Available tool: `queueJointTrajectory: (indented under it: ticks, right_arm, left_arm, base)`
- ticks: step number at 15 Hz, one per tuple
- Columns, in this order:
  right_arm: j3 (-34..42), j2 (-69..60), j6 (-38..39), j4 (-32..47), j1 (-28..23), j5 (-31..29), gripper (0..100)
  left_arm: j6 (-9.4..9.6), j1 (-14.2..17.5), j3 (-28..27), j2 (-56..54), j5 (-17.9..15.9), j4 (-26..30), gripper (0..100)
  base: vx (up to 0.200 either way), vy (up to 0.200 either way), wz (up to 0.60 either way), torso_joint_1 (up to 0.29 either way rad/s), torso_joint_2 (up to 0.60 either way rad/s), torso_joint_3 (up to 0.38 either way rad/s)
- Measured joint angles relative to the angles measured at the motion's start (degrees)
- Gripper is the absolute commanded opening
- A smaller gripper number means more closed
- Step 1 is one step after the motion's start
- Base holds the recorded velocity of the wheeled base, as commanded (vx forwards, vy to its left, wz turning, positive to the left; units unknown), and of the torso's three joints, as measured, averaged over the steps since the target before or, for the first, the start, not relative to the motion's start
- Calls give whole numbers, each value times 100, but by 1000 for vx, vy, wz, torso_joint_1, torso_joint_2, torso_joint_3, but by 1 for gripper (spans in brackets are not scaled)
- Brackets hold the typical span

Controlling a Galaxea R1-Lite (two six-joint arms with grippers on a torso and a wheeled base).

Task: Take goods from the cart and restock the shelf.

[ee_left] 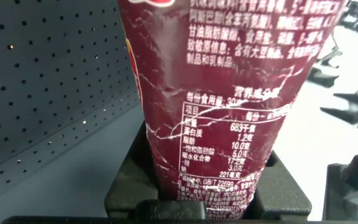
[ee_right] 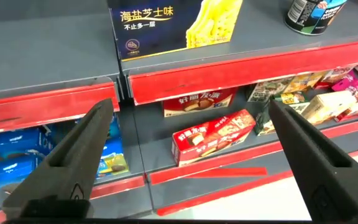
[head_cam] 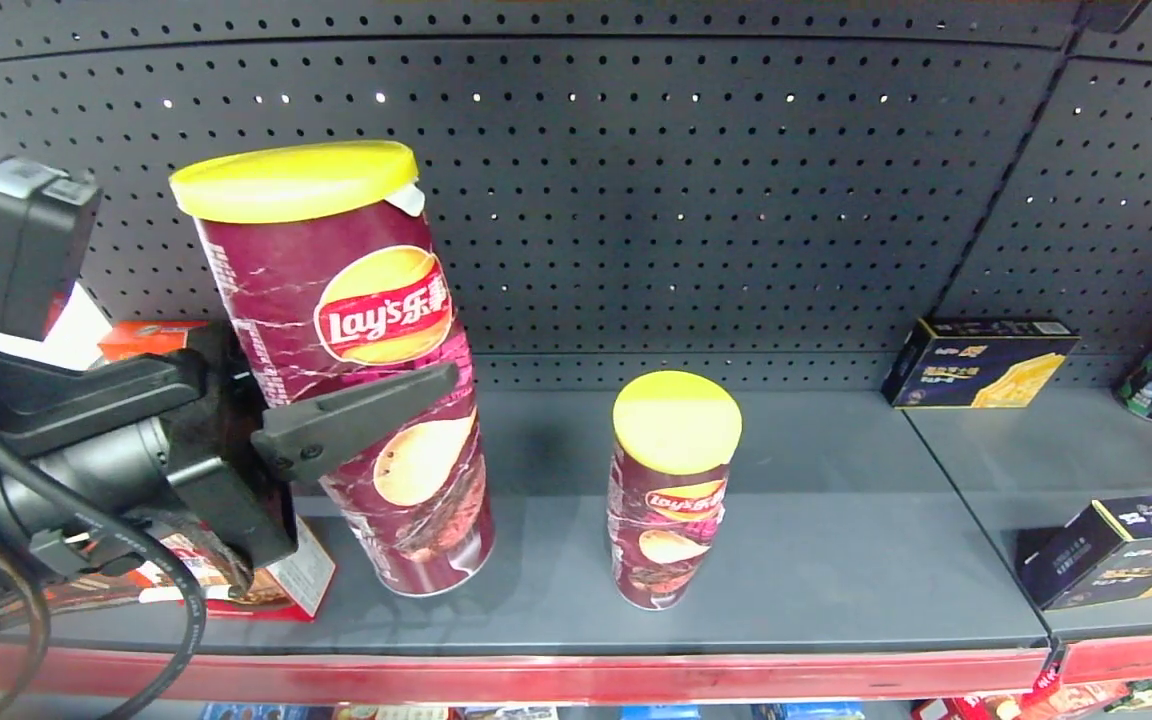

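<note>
Clamping chip can (head_cam: 376,320) mid-body between left jaws; can tilted.

My left gripper (head_cam: 366,372) is all black, in matte plastic. Its finger (head_cam: 356,415) is long and flat and becomes narrow toward a pointed tip, with two small round screws near its root. Over the wrist sits a black camera housing (head_cam: 11,245), box-shaped with rounded corners. A thick black cable (head_cam: 193,610) hangs from the arm in a curve. The fingers (ee_right: 67,168) of my right gripper (ee_right: 188,106) are dark grey wedges, each with a small round mark near the base.
</note>
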Motion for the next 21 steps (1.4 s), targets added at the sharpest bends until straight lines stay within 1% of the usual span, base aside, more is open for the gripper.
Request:
queueJointTrajectory:
  ticks: [2, 3, 4, 5, 7, 9, 11, 12, 13, 14, 16, 17, 19, 21]
  right_arm:
    - [0, 0, -1, 0, 0, 0, 100]
    - [0, 0, -4, 0, 0, 2, 100]
    - [0, 0, 0, 0, 0, 0, 100]
    - [0, 1, -1, 0, 0, 2, 100]
    - [0, 1, -4, 0, 0, 0, 100]
    - [0, 1, -1, 0, 0, 2, 100]
    - [0, 6, -4, 0, 0, 2, 100]
    - [0, 6, 0, 2, 0, 2, 100]
    - [0, 6, -1, 0, 0, 2, 100]
    - [0, 6, -1, 0, 0, 0, 100]
    - [0, 9, -4, 0, 0, 0, 100]
    - [0, 11, -1, 2, 0, 0, 100]
    - [0, 11, -1, 0, 0, 2, 100]
    - [0, 11, 0, 0, 0, 0, 100]
  left_arm:
    - [141, -28, -128, 251, 11, 0, 0]
    - [216, 10, -196, 407, -38, -44, 0]
    - [251, 35, -254, 546, -172, -88, 0]
    - [300, 60, -325, 673, -228, -176, 0]
    - [352, 187, -444, 851, -266, -169, 0]
    - [358, 247, -467, 1000, -257, -197, 0]
    - [400, 289, -623, 1284, -200, -207, 0]
    - [532, 306, -814, 1441, -180, -189, 0]
    - [619, 308, -1018, 1623, -154, -117, 0]
    - [647, 291, -1226, 1802, -96, -40, 0]
    - [658, 239, -1545, 2087, 71, 268, 0]
    - [661, 215, -1707, 2236, 140, 321, 0]
    - [663, 176, -2128, 2583, 238, 293, 0]
    - [652, 79, -2586, 2921, 492, 290, 0]
  base:
    - [0, 0, 0, 0, 0, 0]
    - [0, 0, 0, 0, 0, 0]
    - [0, 0, 0, 0, 0, 0]
    - [0, 0, 0, 0, 0, 0]
    - [0, 0, 0, 0, 0, 0]
    - [0, 0, 0, 0, 0, 0]
    - [0, 0, 0, 0, 0, 0]
    - [0, 0, 0, 0, 0, 0]
    - [0, 0, 0, 0, 0, 0]
    - [0, 0, 0, 0, 0, 0]
    - [0, 0, 0, 0, 0, 0]
    - [0, 0, 0, 0, 0, 0]
    - [0, 0, 0, 0, 0, 0]
    - [0, 0, 0, 0, 0, 0]
